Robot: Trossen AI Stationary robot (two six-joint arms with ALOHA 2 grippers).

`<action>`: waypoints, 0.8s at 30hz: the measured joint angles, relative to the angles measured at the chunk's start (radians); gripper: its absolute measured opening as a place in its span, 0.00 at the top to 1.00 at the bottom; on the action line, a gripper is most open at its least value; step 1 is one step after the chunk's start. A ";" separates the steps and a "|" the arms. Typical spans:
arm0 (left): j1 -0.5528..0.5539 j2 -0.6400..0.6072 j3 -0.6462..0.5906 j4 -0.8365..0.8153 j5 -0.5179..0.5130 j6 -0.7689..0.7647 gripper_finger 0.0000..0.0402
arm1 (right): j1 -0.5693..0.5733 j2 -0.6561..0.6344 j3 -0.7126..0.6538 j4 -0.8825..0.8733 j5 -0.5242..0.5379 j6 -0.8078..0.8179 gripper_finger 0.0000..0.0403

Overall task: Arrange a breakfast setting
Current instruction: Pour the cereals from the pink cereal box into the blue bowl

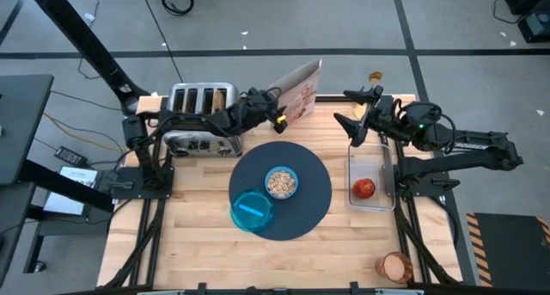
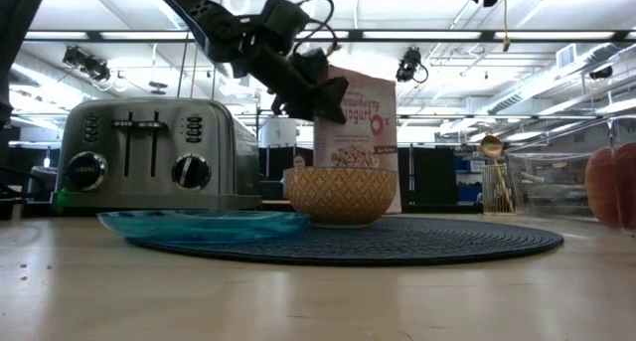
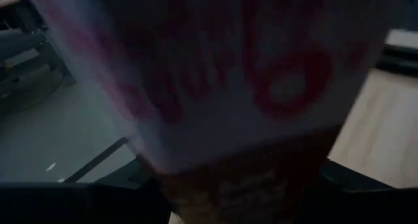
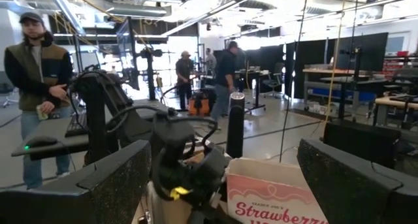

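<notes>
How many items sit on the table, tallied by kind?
Dishes: 3 (small patterned bowl of cereal, small teal plate, amber cup)
Mats: 1
Appliances: 1 (silver toaster)
Boxes: 1
Clear trays: 1
Red fruit: 1
Utensil holders: 1
Total: 9

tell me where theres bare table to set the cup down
Bare wood lies in front of the mat, between it and the amber cup, and left of the teal plate below the toaster. The back edge is crowded: toaster, cereal box, left tool.
</notes>
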 joint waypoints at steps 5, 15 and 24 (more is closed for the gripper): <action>0.001 -0.042 0.000 0.004 0.006 0.005 0.41 | 0.000 -0.001 0.000 0.002 -0.004 0.000 0.04; 0.010 -0.092 0.000 0.023 0.012 0.010 0.41 | 0.000 -0.001 0.000 0.002 -0.007 0.011 0.04; 0.013 -0.095 0.000 0.089 0.031 0.000 0.41 | 0.000 -0.001 0.004 0.015 -0.020 0.023 0.04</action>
